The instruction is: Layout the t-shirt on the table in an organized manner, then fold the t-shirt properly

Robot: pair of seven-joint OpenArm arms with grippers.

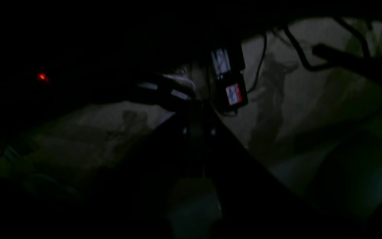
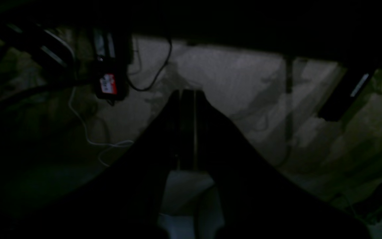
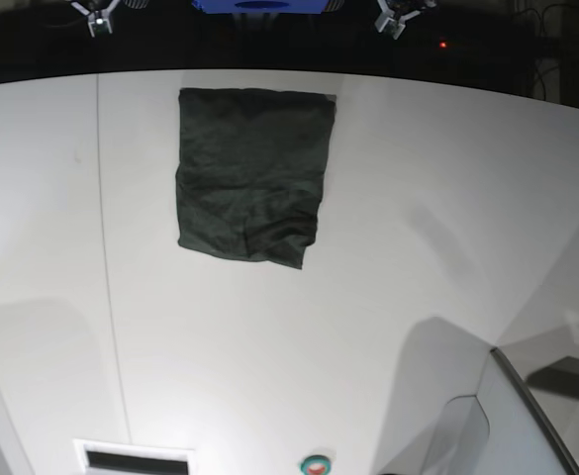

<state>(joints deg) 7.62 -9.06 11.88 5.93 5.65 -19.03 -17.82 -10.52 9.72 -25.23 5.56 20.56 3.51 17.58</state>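
Observation:
The dark green t-shirt [image 3: 252,173] lies as a folded rectangle on the white table [image 3: 418,247], close to its curved far edge, with its near hem rumpled. No arm reaches over the tabletop. Both wrist views are very dark and look down past the table at a dim floor. In the left wrist view my left gripper [image 1: 194,108] is a dark wedge with its fingers together, holding nothing. My right gripper [image 2: 187,94] is shut too, only a thin seam showing between its fingers. The t-shirt appears in neither wrist view.
A thin dark seam [image 3: 106,247] runs down the table's left side. At the near edge sit a slotted panel [image 3: 136,460] and a small round button [image 3: 316,463]. A grey frame [image 3: 527,416] fills the near right corner. A black adapter [image 2: 108,83] and cables lie on the floor.

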